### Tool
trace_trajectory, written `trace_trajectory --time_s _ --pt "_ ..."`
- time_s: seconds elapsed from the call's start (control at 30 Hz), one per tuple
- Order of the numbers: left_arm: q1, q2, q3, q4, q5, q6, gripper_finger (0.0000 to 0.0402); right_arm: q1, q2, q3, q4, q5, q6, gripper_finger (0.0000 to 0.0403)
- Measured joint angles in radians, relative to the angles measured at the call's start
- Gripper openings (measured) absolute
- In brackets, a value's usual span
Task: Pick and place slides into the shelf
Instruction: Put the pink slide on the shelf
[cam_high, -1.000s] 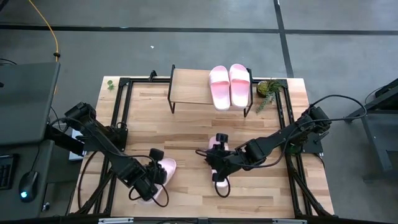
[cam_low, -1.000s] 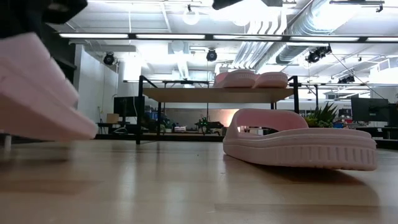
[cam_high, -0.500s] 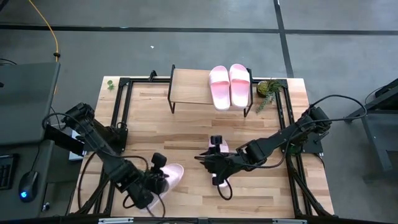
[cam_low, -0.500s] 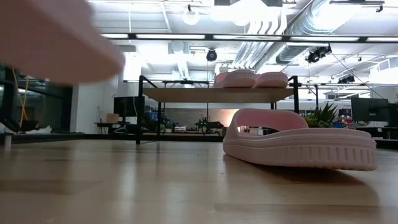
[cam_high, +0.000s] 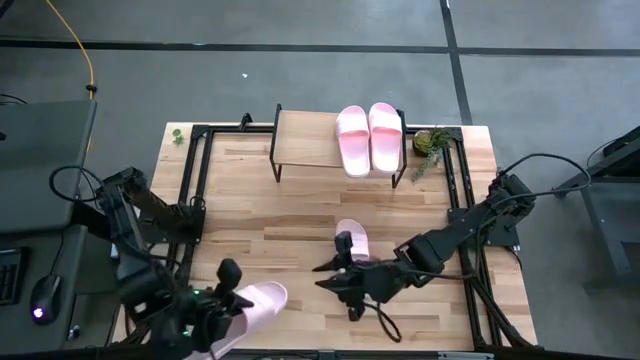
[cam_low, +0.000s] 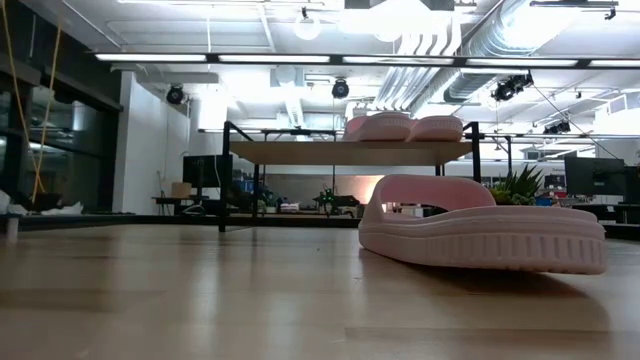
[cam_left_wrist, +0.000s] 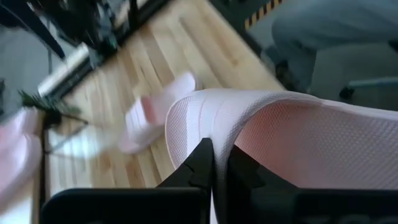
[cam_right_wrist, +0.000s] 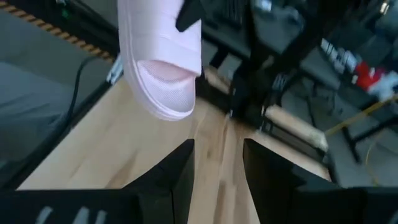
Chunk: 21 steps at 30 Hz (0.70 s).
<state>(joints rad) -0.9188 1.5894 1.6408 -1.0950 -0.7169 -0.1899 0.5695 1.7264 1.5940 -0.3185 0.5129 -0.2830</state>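
High view makes the progress pretty easy to read: two of the slides (cam_high: 369, 138) are already parked side by side on the right half of the shelf (cam_high: 306, 140), so I'd call it about halfway done, with the left half of the plank bare and waiting. The other two are in play. The left gripper (cam_high: 222, 303) is up above the near-left corner of the table (cam_high: 300, 215), clamped on a lifted slide (cam_high: 252, 302) that sticks out toward the middle; the left wrist view shows its dark fingers (cam_left_wrist: 205, 163) pinching the edge of the ribbed strap (cam_left_wrist: 273, 143), so that grasp looks solid. The last slide on the table (cam_high: 351, 241) lies flat near the middle, and the right gripper (cam_high: 343, 279) hovers just on the near side of it, fingers spread apart with nothing between them in the right wrist view. My guess is the left arm carries its slide up to the shelf next, and the right one has to come around for the one on the wood. Surface is a light butcher-block tabletop inside a black metal frame, with a little green plant (cam_high: 432, 142) at the far right corner beside the shelf. From the low view the room behind looks like a big open lab, with a white ceiling, strip lights, exposed ducts and desks with monitors way back.
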Motion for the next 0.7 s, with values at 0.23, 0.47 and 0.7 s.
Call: trace_trajectory --time_s 0.23,0.47,0.7 --pt "-0.046 0.000 0.148 0.000 -0.068 0.078 0.0006 0.016 0.000 0.059 0.115 -0.014 -0.147 0.0126" --pt "-0.043 0.000 0.306 0.001 -0.081 0.159 0.0015 0.009 0.000 0.096 0.175 -0.140 -0.196 0.0126" --pt "-0.044 -0.002 0.413 0.080 -0.069 0.257 0.0016 0.007 0.000 0.115 0.251 -0.177 -0.314 0.0126"
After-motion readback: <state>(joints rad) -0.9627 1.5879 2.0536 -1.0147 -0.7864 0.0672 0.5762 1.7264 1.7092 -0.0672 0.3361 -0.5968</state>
